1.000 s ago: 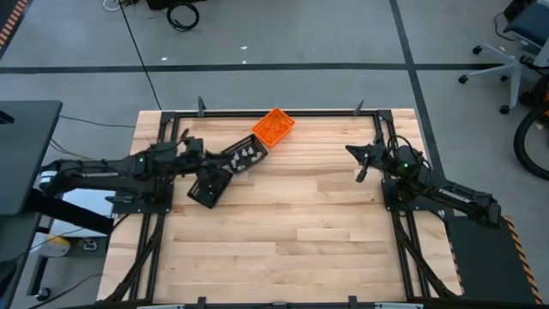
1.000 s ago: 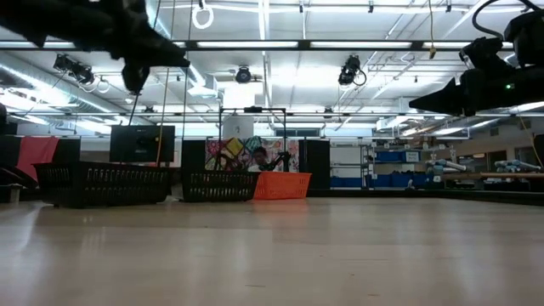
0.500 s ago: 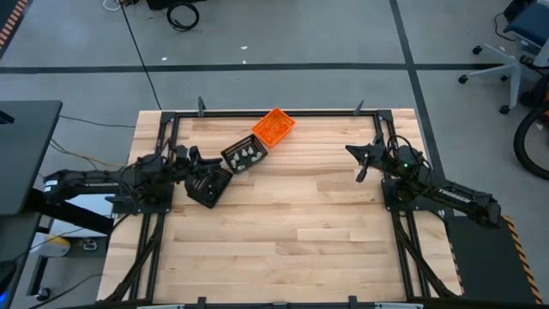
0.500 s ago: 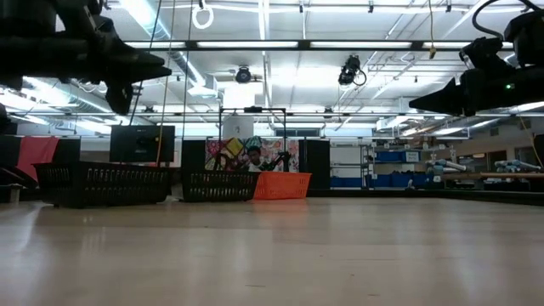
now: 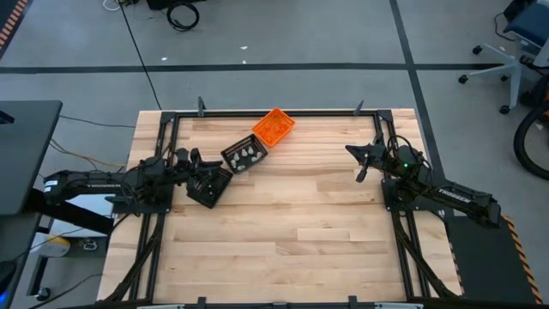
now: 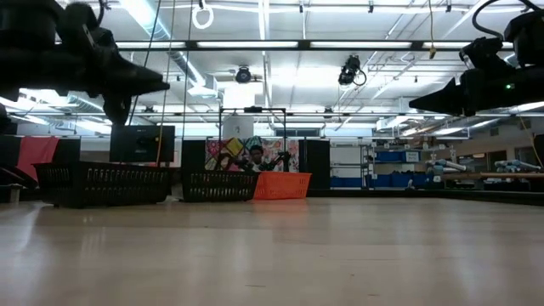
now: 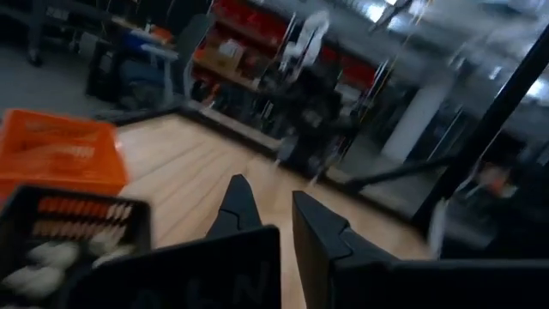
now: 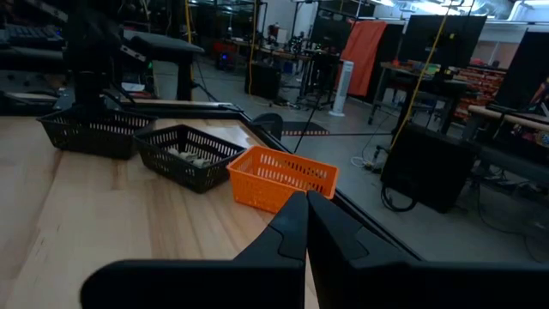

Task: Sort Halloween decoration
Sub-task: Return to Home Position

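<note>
Whitish Halloween decoration pieces (image 5: 245,154) lie in a black tray (image 5: 233,161) at the far left of the table; they also show in the left wrist view (image 7: 39,262). Orange pieces (image 5: 274,127) fill the orange tray (image 5: 286,121) by the far edge. A second black tray (image 5: 210,185) sits beneath my left gripper (image 5: 196,159), which is shut, level and above the table, touching nothing. My right gripper (image 5: 350,150) hangs shut over the table's right side, holding nothing; its fingers point toward the trays (image 8: 304,199).
The three trays stand in a slanted row from the left side to the far edge. A black metal frame (image 5: 283,112) rims the table. Bare wood (image 5: 292,223) fills the middle and near half. Behind the table a person (image 6: 255,158) sits in the room.
My left gripper has drawn back toward the table's left edge and sunk lower, tipping from a downward slant to level. It stays shut. The trays and the right arm have not moved.
</note>
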